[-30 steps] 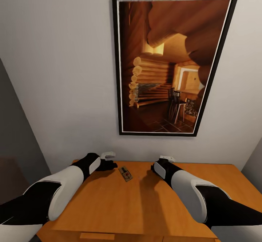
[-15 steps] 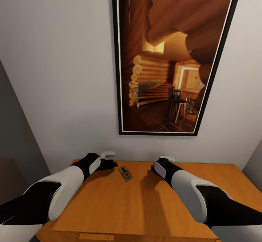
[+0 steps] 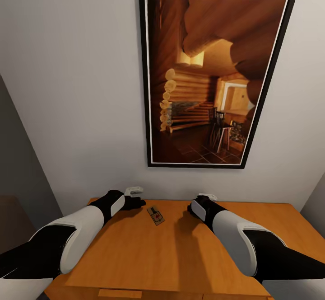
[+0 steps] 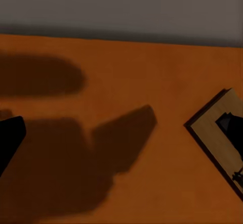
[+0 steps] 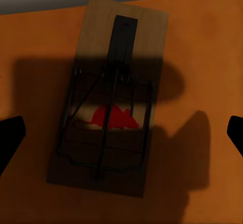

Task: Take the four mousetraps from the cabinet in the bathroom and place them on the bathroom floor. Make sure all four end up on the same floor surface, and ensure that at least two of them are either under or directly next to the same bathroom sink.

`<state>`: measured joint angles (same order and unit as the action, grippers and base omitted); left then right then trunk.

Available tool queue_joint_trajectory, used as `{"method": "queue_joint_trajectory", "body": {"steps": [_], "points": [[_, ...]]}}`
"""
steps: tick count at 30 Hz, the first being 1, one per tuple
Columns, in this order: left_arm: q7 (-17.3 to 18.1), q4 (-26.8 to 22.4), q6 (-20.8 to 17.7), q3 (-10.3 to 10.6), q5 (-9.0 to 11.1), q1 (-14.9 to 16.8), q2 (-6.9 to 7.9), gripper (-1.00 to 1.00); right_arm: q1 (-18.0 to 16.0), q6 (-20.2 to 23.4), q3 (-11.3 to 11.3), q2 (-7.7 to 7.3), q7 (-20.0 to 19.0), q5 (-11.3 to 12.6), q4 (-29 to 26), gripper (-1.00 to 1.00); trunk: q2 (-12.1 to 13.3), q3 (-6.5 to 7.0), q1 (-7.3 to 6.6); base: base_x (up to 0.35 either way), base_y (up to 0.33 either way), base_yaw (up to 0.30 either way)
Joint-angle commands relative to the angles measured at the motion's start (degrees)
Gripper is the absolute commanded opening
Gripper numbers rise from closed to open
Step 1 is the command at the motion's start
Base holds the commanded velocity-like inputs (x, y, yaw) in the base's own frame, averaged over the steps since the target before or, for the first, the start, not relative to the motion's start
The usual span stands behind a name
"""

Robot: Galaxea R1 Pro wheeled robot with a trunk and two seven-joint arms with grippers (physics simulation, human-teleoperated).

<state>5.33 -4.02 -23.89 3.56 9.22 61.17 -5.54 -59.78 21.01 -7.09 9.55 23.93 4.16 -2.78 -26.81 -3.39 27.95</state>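
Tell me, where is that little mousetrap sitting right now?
In the head view the mousetrap lies flat on the orange-brown cabinet top, near its back edge by the wall, between the left gripper and the right arm, below the framed picture.

Both arms extend forward, left gripper (image 3: 135,200) and right gripper (image 5: 121,133) hovering with fingers spread apart.

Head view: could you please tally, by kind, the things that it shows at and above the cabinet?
Mousetrap: 1
Cabinet: 1
Framed picture: 1
Robot arms: 2, left arm and right arm
Total: 5
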Motion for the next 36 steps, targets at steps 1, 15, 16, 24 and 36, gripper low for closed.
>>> {"method": "queue_joint_trajectory", "body": {"steps": [1,15,16,24,36], "points": [[0.04,-0.07,-0.31,0.37,0.54,0.03,0.01,1.0,-0.02,0.13,-0.17,0.02,0.33,0.43,-0.12,1.0,-0.12,-0.13,0.03,0.0,0.0,0.0],[0.03,-0.05,-0.21,0.34,0.54,0.03,0.01,1.0,-0.07,0.07,-0.28,0.11,0.26,0.48,-0.43,1.0,-4.13,-1.92,2.23,0.0,0.0,0.0],[0.03,-0.06,-0.21,0.34,0.54,0.02,0.01,1.0,-0.06,0.06,-0.28,0.11,0.26,0.49,-0.47,1.0,-4.13,-1.92,2.23,0.0,0.0,0.0],[0.03,-0.06,-0.13,0.32,0.54,0.04,0.01,1.0,-0.07,-0.14,-0.29,0.11,0.25,0.46,-0.91,1.0,-4.13,-1.92,2.23,0.0,0.0,0.0],[0.03,-0.08,-0.11,0.34,0.54,0.03,0.08,1.0,-0.08,-0.22,-0.22,-0.03,-0.63,0.47,-2.15,1.0,-4.13,-1.92,2.23,0.0,0.0,0.0]]}}
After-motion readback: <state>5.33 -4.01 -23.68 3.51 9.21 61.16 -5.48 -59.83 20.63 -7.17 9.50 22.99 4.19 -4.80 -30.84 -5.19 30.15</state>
